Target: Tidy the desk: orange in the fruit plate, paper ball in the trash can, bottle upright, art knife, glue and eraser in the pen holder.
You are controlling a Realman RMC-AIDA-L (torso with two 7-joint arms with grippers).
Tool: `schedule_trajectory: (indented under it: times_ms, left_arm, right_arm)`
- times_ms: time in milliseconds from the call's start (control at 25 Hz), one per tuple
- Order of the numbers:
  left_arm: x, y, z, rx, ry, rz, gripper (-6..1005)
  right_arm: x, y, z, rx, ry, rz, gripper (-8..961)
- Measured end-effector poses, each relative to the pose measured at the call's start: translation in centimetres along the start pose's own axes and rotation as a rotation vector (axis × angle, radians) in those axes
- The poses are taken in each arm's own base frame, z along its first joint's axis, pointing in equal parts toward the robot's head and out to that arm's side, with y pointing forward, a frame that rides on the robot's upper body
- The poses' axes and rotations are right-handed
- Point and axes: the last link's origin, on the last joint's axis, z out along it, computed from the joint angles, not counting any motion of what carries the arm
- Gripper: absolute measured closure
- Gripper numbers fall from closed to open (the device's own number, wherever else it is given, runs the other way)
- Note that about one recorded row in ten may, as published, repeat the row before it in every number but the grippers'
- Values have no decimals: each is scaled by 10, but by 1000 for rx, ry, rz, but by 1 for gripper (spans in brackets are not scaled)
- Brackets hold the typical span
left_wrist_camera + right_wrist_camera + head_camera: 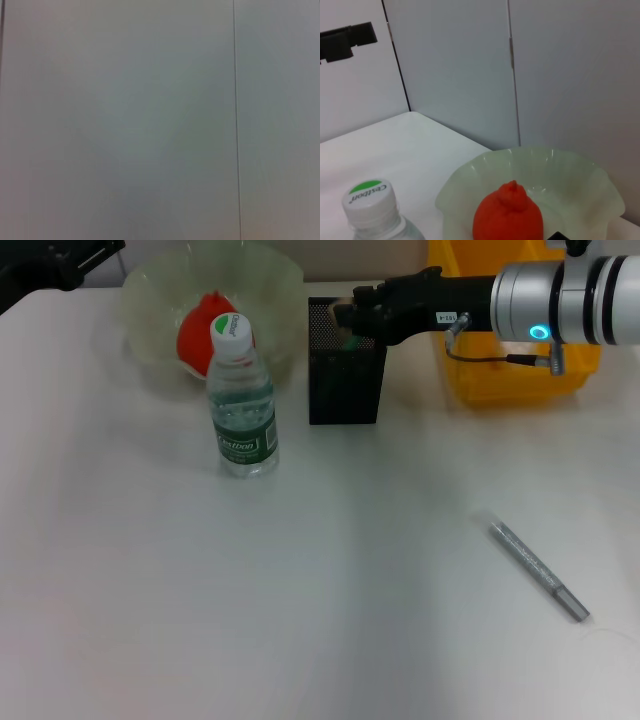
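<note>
Head view | 1 orange [198, 332] in fruit plate [150, 300] | 1 bottle [243, 400] upright | right claw [348, 318] over pen holder [345, 390], grip unclear

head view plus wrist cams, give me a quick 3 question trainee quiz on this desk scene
1. True or false: the orange lies in the fruit plate.
2. Over which thing is the right gripper? A) trash can B) pen holder C) bottle
3. Fill in: the bottle stands ____ on the desk.

Key:
1. True; the right wrist view shows it inside too.
2. B; it sits at the holder's top rim.
3. Upright, cap up. The grey knife lies apart, nearer the robot.
</note>
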Motion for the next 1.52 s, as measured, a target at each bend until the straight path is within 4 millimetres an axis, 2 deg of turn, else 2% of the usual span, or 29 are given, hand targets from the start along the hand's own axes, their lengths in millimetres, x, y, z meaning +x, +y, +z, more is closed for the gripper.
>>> schedule_trajectory:
  times_ms: [280, 600, 920, 1040, 1240, 1520]
  left_arm:
    - [0, 0, 0, -1, 1, 0, 301]
    - [3, 1, 5, -9, 7, 1, 301]
    - [4, -1, 8, -2, 6, 9, 301]
    - [5, -2, 9, 4, 5, 11, 301]
    - [6, -5, 12, 16, 2, 16, 302]
    - [8, -6, 17, 14, 3, 24, 302]
  right_arm:
    - [1, 1, 0, -2, 4, 1, 562]
    - [-3, -1, -6, -10, -6, 36, 476]
    - [-20, 4, -40, -75, -53, 97, 470]
    - [-28, 11, -54, -113, -48, 114, 470]
    - [-35, 20, -73, -56, 110, 139, 471]
    - [-24, 35, -75, 110, 447, 200, 472]
